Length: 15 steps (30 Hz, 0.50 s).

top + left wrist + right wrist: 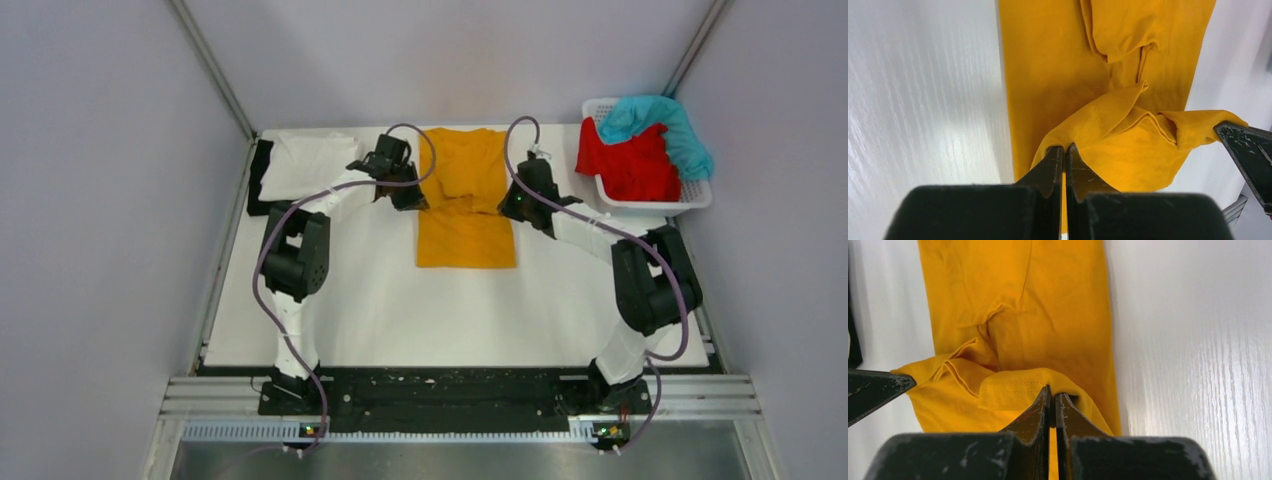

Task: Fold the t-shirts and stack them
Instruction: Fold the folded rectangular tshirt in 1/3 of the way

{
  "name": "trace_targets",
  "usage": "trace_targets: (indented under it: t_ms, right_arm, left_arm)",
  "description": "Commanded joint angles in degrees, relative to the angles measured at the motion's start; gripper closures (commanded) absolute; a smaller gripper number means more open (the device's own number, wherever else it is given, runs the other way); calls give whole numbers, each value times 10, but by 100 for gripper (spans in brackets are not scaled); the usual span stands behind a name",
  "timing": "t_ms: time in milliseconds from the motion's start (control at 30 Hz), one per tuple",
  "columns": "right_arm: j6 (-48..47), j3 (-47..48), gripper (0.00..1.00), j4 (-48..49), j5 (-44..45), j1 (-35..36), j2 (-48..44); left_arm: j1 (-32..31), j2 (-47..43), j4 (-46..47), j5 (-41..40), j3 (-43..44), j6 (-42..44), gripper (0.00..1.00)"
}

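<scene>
Mustard-orange t-shirt (466, 235): left gripper (1065, 148), right gripper (1052, 390) pinch edges (arms angled inward).

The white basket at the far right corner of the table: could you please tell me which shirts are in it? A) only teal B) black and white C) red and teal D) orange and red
C: the basket holds a red shirt with a teal shirt draped over it, while the orange shirt lies out on the table.
</scene>
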Motion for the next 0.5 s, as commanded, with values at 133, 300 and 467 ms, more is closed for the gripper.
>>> trace_targets:
  t_ms: [133, 300, 467]
  right_arm:
    - [-18, 74, 64, 48, -29, -36, 71]
    - [-17, 70, 22, -4, -31, -37, 45]
    - [14, -75, 2, 15, -42, -37, -71]
  left_arm:
    - [16, 44, -17, 24, 90, 32, 56]
    - [14, -20, -20, 27, 44, 31, 3]
    - [3, -142, 44, 25, -143, 5, 1]
